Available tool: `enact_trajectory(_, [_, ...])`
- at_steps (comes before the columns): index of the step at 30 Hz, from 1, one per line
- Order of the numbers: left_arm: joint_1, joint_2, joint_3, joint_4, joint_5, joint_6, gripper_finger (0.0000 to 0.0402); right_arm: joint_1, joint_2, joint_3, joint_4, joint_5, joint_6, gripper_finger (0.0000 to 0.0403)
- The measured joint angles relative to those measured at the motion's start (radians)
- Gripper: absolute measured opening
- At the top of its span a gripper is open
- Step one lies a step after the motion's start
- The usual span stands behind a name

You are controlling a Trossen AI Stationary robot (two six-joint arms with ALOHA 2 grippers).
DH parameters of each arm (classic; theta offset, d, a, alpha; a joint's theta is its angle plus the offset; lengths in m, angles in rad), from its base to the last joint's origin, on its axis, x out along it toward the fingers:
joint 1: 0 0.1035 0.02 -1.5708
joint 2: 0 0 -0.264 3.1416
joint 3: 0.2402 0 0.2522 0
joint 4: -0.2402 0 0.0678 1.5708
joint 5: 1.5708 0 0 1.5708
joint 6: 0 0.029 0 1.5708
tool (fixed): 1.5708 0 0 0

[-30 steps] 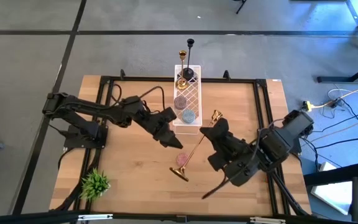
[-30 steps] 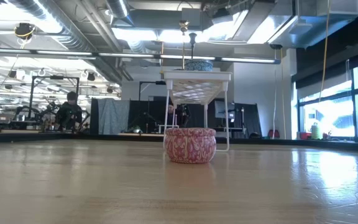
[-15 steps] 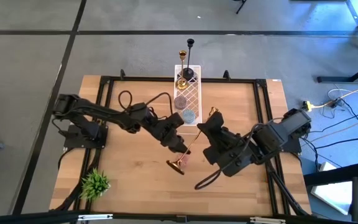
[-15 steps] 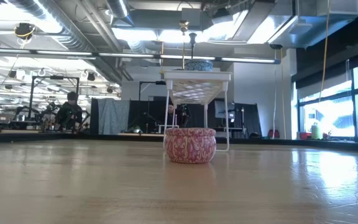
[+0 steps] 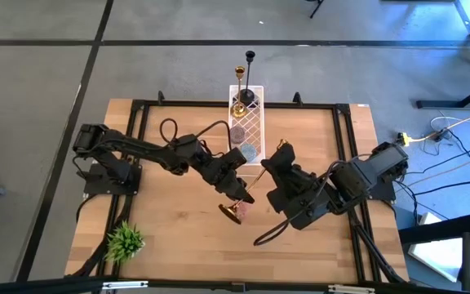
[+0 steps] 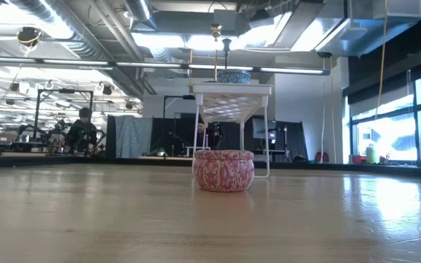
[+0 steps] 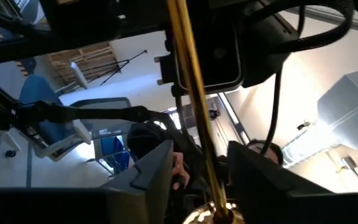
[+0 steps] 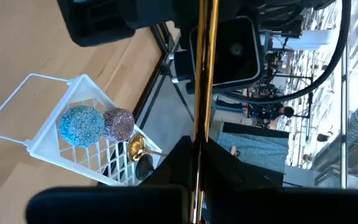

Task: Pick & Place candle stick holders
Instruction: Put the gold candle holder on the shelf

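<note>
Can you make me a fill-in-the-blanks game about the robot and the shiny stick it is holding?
1. The long candle stick holder between the two grippers is the colour ____.
2. The white rack stands on the table's far edge, and beside the gold holder on it stands a ____ one.
3. The little green plant sits near the table corner on the ____ arm's side.
4. In the low view, the patterned round tin in front of the rack is pink and ____.

Missing words: gold; black; left; white
</note>
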Motion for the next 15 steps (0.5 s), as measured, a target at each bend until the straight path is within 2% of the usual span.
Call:
enact_trajectory(7, [-0.001, -0.001, 0.001, -0.036, 0.006, 0.018, 0.0021, 0.0, 0.001, 0.0, -0.014, 0.003, 0.014, 0.0015])
enact_trajectory(11, [-0.005, -0.003, 0.001, -0.073, -0.002, 0.055, 0.0018, 0.0, 0.002, -0.002, -0.016, 0.044, 0.042, 0.0021])
enact_trajectory(15, [-0.006, -0.003, 0.002, -0.091, -0.03, 0.137, 0.0011, 0.006, 0.002, -0.002, 0.09, 0.134, 0.09, 0.0079])
